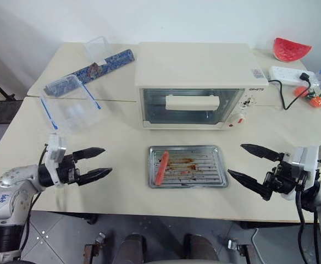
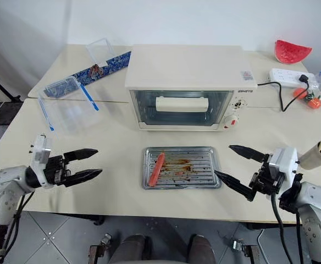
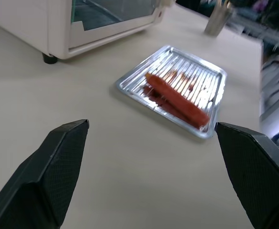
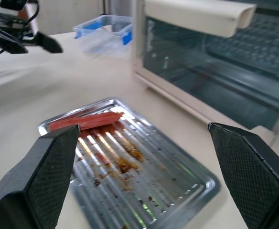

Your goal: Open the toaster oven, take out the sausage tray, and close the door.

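Plainly, both pairs of fingers are spread wide and grasp nothing: the left gripper [image 1: 97, 163] hovers left of the sausage tray [image 1: 188, 166], the right gripper [image 1: 251, 162] right of it. That tray lies on the surface [image 1: 122, 137] just before the toaster oven [image 1: 196, 85], whose door [image 1: 191, 105] is shut.

Two cream tables [image 1: 122, 192] pushed together, seam on left side. Plain white wall [image 1: 149, 19] behind. Grey tiled floor [image 1: 56, 242] below front edge. Even light, soft shadows.
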{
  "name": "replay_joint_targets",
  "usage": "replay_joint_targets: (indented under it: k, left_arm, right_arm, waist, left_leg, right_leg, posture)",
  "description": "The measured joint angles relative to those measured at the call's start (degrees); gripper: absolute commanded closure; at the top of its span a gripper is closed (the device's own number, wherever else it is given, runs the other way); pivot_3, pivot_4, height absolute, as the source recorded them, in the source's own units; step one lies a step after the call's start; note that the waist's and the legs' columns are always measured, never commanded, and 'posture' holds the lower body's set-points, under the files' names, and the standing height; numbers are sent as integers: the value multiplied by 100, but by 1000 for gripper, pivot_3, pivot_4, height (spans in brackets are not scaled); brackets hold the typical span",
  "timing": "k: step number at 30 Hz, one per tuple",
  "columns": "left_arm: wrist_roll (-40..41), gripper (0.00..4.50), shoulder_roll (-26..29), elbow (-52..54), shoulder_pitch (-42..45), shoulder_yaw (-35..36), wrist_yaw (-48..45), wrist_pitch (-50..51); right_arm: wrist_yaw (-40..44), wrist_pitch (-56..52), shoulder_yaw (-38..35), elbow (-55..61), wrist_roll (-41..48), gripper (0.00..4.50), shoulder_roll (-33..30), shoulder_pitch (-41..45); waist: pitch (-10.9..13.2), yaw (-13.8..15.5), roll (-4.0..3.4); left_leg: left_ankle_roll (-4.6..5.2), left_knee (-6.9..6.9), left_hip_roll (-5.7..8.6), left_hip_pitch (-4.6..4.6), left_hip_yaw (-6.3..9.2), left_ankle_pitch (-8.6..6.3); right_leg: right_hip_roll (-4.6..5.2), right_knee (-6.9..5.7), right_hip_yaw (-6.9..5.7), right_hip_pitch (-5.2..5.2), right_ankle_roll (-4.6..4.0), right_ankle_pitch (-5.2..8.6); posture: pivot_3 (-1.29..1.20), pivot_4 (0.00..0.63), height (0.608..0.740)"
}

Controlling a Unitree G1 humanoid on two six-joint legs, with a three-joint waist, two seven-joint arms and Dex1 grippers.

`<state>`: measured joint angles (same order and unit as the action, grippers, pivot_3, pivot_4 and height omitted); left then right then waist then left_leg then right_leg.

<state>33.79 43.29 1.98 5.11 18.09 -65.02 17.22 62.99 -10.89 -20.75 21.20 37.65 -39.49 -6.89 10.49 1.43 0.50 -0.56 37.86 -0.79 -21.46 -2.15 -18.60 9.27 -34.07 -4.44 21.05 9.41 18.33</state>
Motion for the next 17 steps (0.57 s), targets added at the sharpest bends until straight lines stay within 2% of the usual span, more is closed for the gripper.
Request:
replay_joint_targets:
  k: [5,9,17]
  left_arm:
    - [-276,23,64,-22,-668,458,63,-626]
    - [-650,23,130,-111,-892,665,241,-1029]
    - [-870,23,184,-474,-1026,775,267,-1543]
  right_arm:
    - [667,811,8,-505,-413,0,-178,-167]
    - [1225,1624,-290,-1274,-683,0,-360,-445]
    - [1392,2085,-678,-1734,-690,0,-443,-549]
  waist:
    - [1,-22,1]
    - [3,13,5]
    - [3,-35,5]
  left_leg:
    - [15,6,-6,3,-42,-21]
    - [18,19,-6,5,-49,-23]
    - [8,16,-19,22,-71,-30]
  right_leg:
    - [5,1,-13,13,7,-4]
    - [8,2,-13,8,10,-6]
    - [8,-19,-12,20,9,-8]
  posture:
    - [0,150,740]
    - [0,150,740]
    - [0,150,740]
